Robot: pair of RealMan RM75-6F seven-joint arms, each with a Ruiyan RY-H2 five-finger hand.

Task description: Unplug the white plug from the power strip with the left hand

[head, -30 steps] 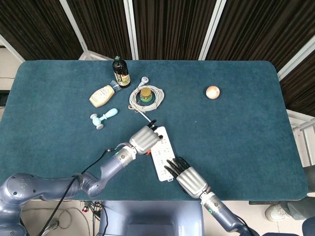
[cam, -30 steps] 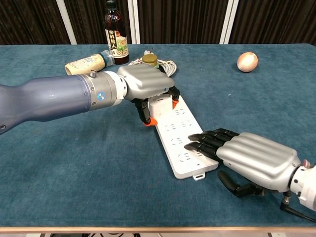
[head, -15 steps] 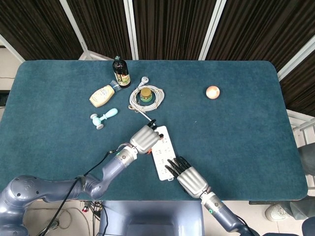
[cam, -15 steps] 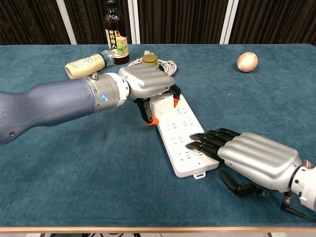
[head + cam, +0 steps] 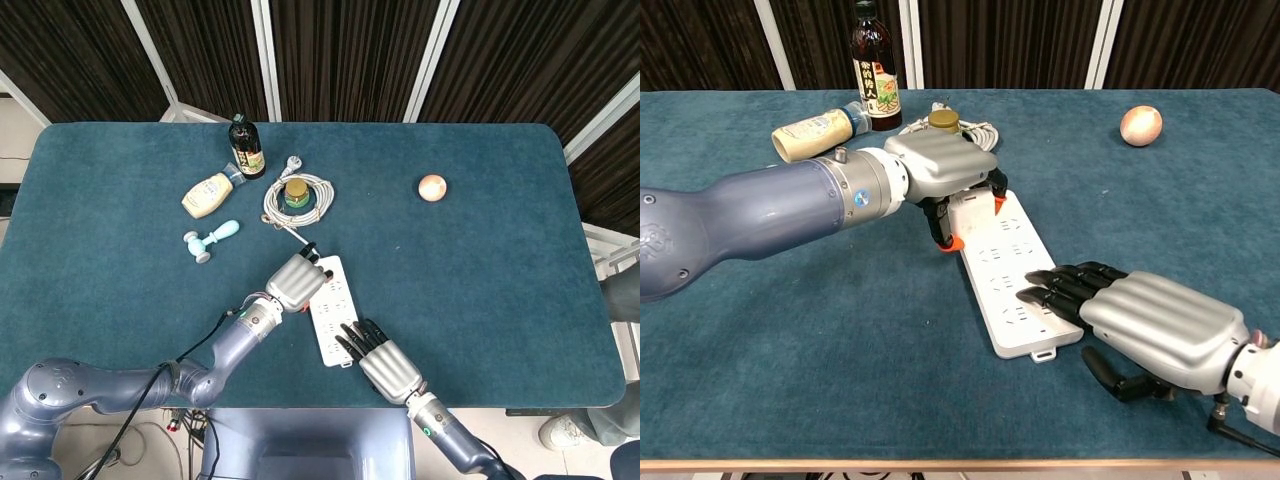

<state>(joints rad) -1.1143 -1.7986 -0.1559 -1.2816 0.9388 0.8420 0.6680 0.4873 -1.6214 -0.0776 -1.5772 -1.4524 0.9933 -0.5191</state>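
Observation:
The white power strip (image 5: 334,312) lies slanted near the table's front edge, also in the chest view (image 5: 1008,275). My left hand (image 5: 296,280) covers its far end, fingers curled down around the white plug (image 5: 963,207), which shows only as a white block between the orange-tipped fingertips (image 5: 997,206). The strip's white cable (image 5: 290,235) runs back to a coil. My right hand (image 5: 386,363) lies palm down at the strip's near end, its dark fingers (image 5: 1065,285) stretched flat and pressing on the sockets.
Behind the strip sit a coiled white cable (image 5: 315,199) around a small jar (image 5: 944,121), a dark bottle (image 5: 246,148), a lying cream squeeze bottle (image 5: 207,194) and a light-blue toy (image 5: 210,240). A round onion-like ball (image 5: 432,187) is at the right back.
My left forearm has pushed slightly forward and the hand has shifted a little along the strip's far end. The right hand stays pressed on the near end.

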